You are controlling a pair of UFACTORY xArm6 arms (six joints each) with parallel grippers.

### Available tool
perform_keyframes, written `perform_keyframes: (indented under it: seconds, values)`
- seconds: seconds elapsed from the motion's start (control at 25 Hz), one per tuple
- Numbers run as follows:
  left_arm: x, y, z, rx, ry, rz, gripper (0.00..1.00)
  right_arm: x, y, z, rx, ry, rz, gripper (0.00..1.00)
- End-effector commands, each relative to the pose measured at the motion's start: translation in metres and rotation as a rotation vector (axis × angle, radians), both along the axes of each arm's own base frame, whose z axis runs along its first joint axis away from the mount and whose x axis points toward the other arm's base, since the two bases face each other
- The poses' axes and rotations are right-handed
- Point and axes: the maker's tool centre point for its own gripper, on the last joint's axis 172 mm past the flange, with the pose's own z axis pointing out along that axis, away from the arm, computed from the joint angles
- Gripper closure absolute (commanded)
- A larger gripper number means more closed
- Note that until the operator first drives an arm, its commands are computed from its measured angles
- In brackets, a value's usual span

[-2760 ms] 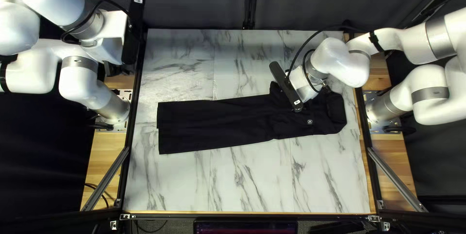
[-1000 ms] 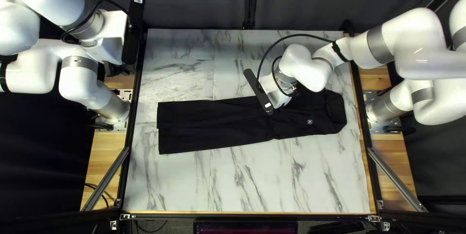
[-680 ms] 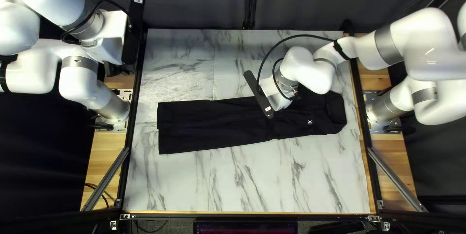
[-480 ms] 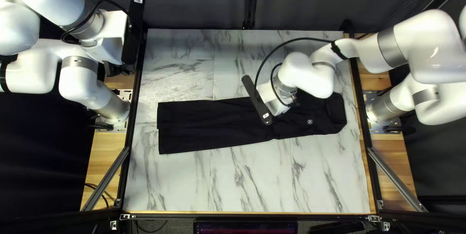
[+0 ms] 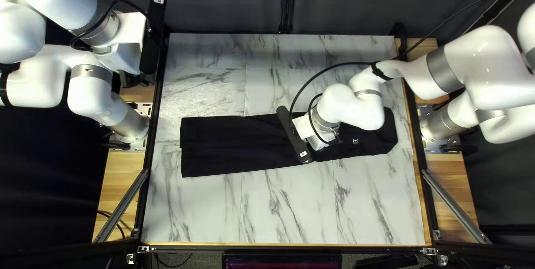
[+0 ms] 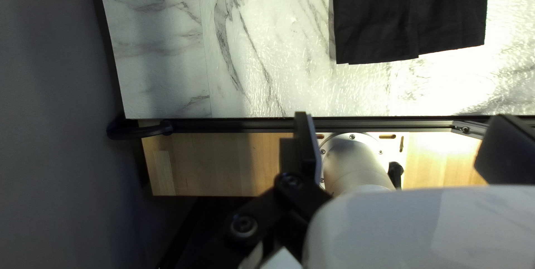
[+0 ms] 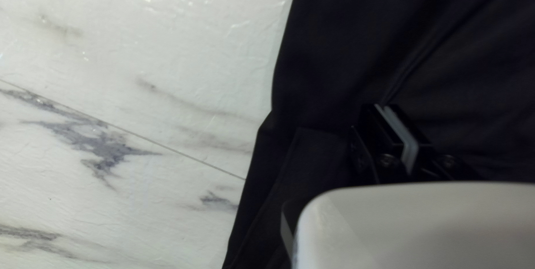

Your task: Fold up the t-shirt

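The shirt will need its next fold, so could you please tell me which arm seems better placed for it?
Right, probably: the right claw is down at the shirt, though shut. The left claw is open but beyond the table's edge.

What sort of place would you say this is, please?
Probably a robotics lab: my left arm and right arm flank a marble-patterned table, with a dark curtain behind.

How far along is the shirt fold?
Looks done: side folds; the black t-shirt lies as a long, narrow strip.
In hand: the right gripper is shut at the cloth; can't tell if it pinches any. The left gripper is open, off the shirt.
Remaining: probably crosswise folds, as the strip lies stretched out lengthwise.
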Motion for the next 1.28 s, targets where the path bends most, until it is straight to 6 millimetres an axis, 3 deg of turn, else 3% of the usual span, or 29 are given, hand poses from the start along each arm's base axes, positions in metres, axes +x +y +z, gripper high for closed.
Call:
perform_keyframes:
  seconds: [0.04, 0.36, 0.52, 0.64, 0.76, 0.88, 1.0, 1.2, 1.28]
  values:
    - [0.000, 0.000, 0.000, 0.000, 0.000, 0.000, 0.00, -0.003, 0.000, -0.004, 0.008, 0.004, 0.006, 0.00]
    - [0.000, 0.000, 0.000, 0.000, 0.000, 0.000, 0.00, 0.000, -0.010, 0.016, 0.002, -0.019, 0.006, 0.00]
    - [0.000, 0.000, 0.000, 0.000, 0.000, 0.000, 0.00, 0.004, -0.038, 0.035, -0.015, -0.034, 0.003, 0.00]
    - [0.000, 0.000, 0.000, 0.000, 0.000, 0.000, 0.00, 0.001, -0.060, 0.038, -0.015, -0.040, 0.005, 0.00]
    - [0.000, 0.000, 0.000, 0.000, 0.000, 0.000, 0.00, -0.007, -0.067, 0.035, -0.007, -0.041, 0.005, 0.00]
    - [0.000, 0.000, 0.000, 0.000, 0.000, 0.000, 0.00, -0.011, -0.056, 0.027, 0.006, -0.044, 0.007, 0.00]
    - [0.000, 0.000, 0.000, 0.000, 0.000, 0.000, 0.00, -0.009, -0.029, 0.019, 0.015, -0.049, 0.016, 0.00]
    - [0.000, 0.000, 0.000, 0.000, 0.000, 0.000, 0.00, -0.004, 0.015, 0.021, 0.021, -0.074, 0.031, 0.00]
    - [0.000, 0.000, 0.000, 0.000, 0.000, 0.000, 0.00, -0.004, 0.024, 0.026, 0.017, -0.078, 0.034, 0.00]
